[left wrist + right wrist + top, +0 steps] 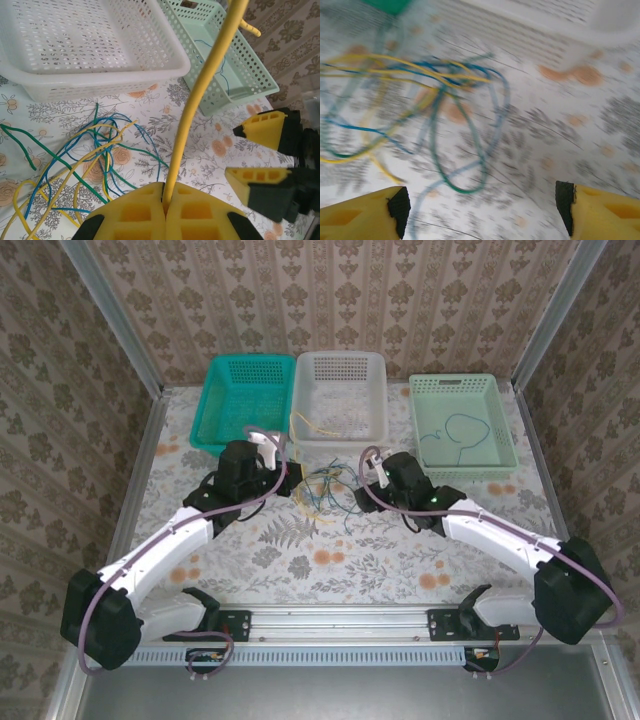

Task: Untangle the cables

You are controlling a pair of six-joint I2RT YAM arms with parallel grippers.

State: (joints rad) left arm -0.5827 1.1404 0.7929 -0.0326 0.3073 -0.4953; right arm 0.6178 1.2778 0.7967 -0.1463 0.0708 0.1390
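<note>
**Left hand clamps a yellow cable; right hand open beside the tangle**

From above, we see the tangle of cables (325,490) on the counter (300,560), a little past its middle. It lies just in front of the white basket (340,430) at the far edge. A teal basket (208,410) and a mint basket (470,468) flank the white one. A blue cable (462,432) lies by itself inside the mint basket. The left hand (287,478) sits at the tangle's left side and the right hand (370,483) at its right.

At the left wrist, we find the left hand's fingers (130,215) pressed together on a yellow cable (200,100). The cable rises steeply out of the grip towards the far edge. The tangle spreads on the counter to the left, just beyond those fingers. The right hand (260,154) stands near on the right, its fingers apart with nothing between them.

The right wrist view is blurred. We make out the right hand's fingertips (360,215) wide apart in the lower corners. The tangle lies on the counter beyond them, mostly to the left, without touching either.
</note>
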